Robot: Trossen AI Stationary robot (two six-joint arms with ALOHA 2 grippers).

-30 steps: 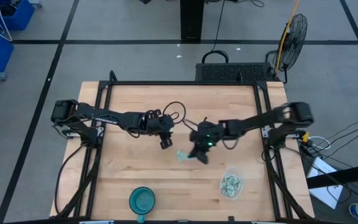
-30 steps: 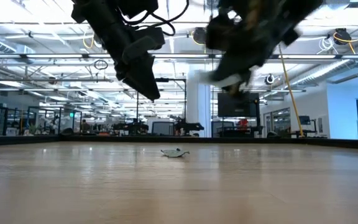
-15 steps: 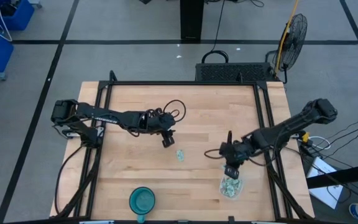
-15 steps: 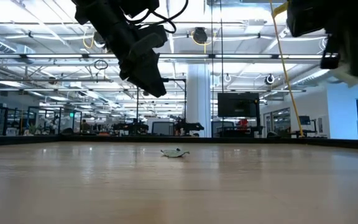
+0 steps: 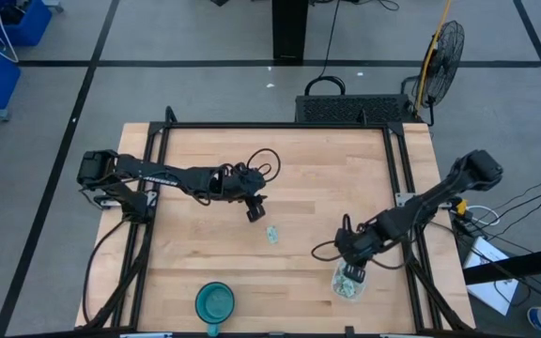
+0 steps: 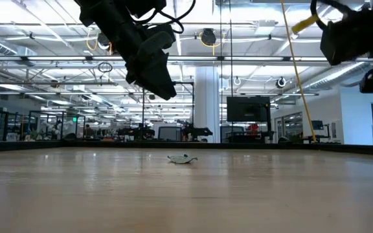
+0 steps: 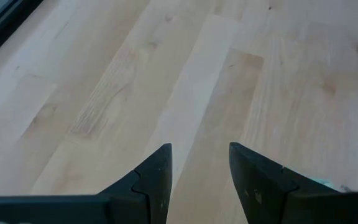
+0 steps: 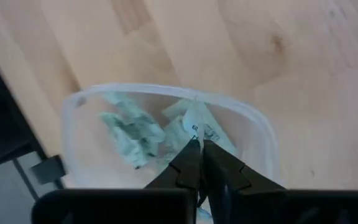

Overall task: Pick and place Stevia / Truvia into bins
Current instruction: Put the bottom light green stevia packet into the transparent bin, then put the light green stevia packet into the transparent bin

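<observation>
From above I saw my right gripper (image 5: 350, 273) over the bin (image 5: 349, 281); only its wrist camera showed fingers pinching a Stevia sachet (image 8: 195, 124). Left gripper (image 7: 199, 168) hung parted; another sachet (image 5: 272, 234) lay mid-table.

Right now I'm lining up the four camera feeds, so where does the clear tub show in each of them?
High view: the clear tub sits at the table's near right, under the right claw.
Low view: not in it.
Left wrist view: not in it.
Right wrist view: the tub fills the middle, sachets inside, with the right claw's shut tips over it pinching a sachet.
Shared landmark: the right claw, seen above the tub in both views that show it.
</observation>
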